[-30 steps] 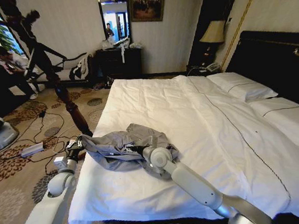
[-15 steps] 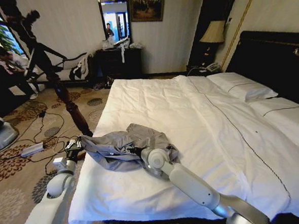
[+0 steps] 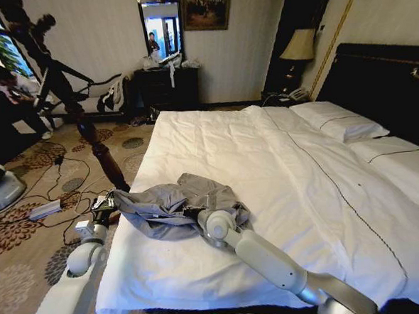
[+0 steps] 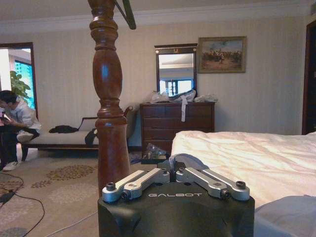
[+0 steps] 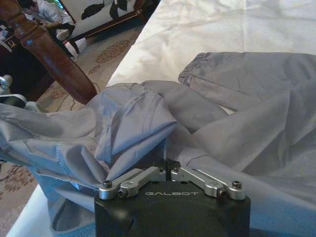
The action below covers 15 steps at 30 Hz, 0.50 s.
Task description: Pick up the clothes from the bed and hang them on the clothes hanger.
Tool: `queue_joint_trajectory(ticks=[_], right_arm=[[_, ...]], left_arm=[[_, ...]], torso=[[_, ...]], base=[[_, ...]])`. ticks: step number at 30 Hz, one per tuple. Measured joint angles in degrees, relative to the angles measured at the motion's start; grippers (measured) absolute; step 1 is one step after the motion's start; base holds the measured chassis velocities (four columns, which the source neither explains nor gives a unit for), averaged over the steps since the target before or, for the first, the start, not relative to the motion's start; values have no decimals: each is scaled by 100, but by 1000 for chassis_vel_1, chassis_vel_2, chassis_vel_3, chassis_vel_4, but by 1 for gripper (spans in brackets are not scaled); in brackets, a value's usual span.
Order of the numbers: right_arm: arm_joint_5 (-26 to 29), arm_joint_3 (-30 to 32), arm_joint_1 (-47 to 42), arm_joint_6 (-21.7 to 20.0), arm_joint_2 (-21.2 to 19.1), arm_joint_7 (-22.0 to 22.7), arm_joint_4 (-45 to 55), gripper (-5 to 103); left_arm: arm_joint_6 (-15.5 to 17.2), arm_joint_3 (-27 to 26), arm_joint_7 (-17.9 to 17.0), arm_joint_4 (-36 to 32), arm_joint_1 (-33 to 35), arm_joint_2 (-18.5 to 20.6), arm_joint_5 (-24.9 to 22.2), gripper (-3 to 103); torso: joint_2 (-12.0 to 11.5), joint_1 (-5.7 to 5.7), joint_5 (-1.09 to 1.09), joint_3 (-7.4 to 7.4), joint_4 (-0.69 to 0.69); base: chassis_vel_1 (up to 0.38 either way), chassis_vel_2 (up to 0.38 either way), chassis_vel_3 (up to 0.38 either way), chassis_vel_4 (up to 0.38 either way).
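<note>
At the bed's (image 3: 281, 167) near corner, the grey shirt (image 3: 173, 205) lies bunched. Right gripper (image 3: 193, 213) has pinched a fold, left gripper (image 3: 107, 203) holds its edge, probably to spread it.

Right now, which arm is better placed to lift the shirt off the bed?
Right. The right gripper is already in the shirt folds on the bed; the left gripper sits at the shirt's edge off the mattress corner.

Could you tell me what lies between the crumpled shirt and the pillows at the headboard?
Only bare white bedsheet, crossed by a thin dark stripe line. The head view shows the shirt near the bed's foot corner and the pillows far off.
</note>
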Motion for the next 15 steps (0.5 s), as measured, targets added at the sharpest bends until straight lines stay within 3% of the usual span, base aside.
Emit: queue_joint_trajectory(ticks=[10, 15], right_arm=[[-300, 14, -115, 27, -151, -164, 82, 0], [-420, 115, -192, 416, -333, -640, 217, 0]], left_arm=[[-1, 80, -13, -6, -63, -33, 0, 0], [-27, 89, -23, -55, -72, -45, -50, 0]], torso=[[0, 0, 0, 0, -1], [0, 0, 1, 0, 0]], base=[[0, 0, 0, 0], [0, 0, 0, 0]])
